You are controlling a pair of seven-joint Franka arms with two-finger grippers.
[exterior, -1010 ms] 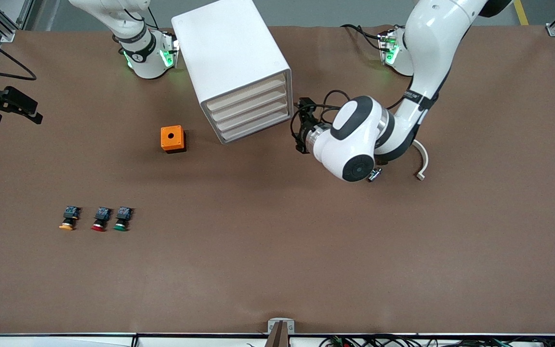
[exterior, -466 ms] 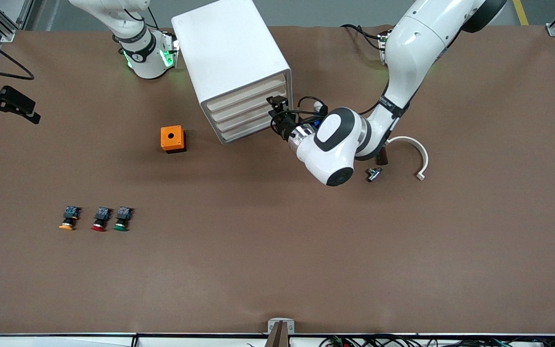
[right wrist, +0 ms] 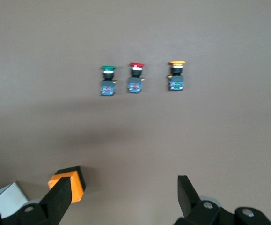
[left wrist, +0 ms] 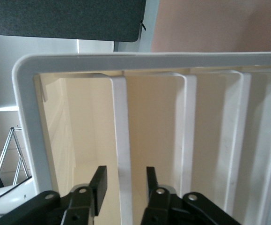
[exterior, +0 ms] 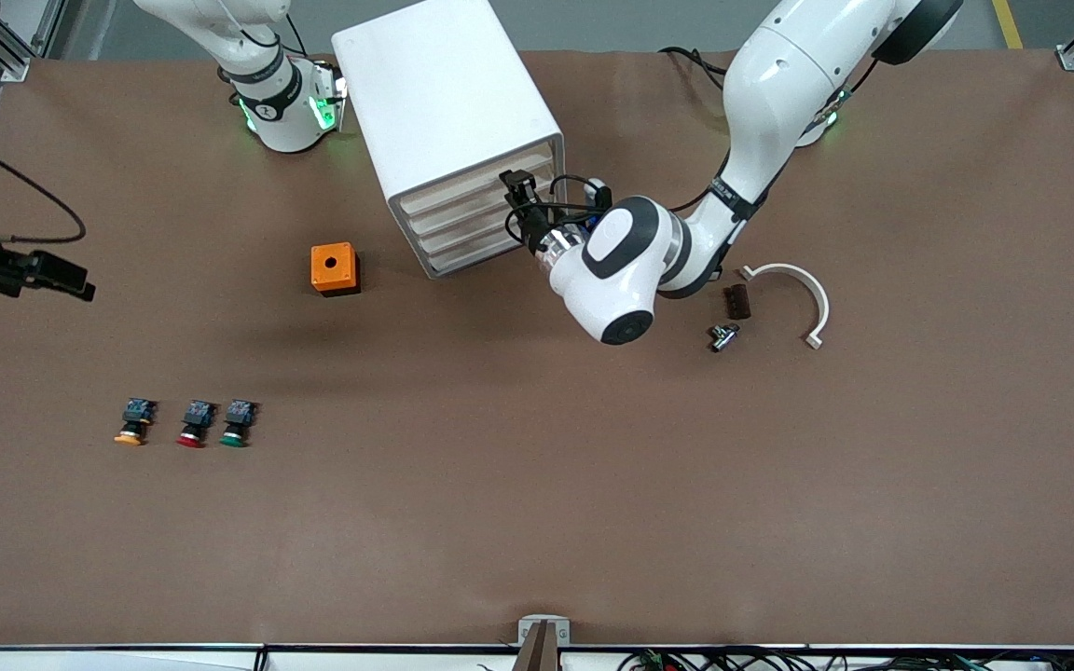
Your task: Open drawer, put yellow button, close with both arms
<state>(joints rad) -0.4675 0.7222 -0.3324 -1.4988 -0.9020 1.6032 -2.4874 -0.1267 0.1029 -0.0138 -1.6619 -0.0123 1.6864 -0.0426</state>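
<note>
Front view: the left hand (exterior: 520,207) reaches in at the face of the white cabinet (exterior: 444,102), level with the top drawer (exterior: 476,184), which sits shut in its slot; the right hand (exterior: 38,272) hangs over the tabletop (exterior: 593,485) at the right arm's end, well apart from everything; the yellow button (exterior: 131,424) lies in a row with a red button (exterior: 192,424) and a green button (exterior: 236,424), nearer the camera than the orange box (exterior: 334,268).

Left wrist view: the left hand (left wrist: 124,183) is spread, its two fingers (left wrist: 99,182) either side of the drawer's thin front lip (left wrist: 123,154), not yet clenched; that lip looks the place to pinch, and the light, smooth plastic tray should slide easily but could slip from a loose grip.

Right wrist view: the right hand (right wrist: 126,197) is released, wide apart over bare tabletop; the yellow button (right wrist: 176,75) looks small, hard and light, best taken across its dark body.
</note>
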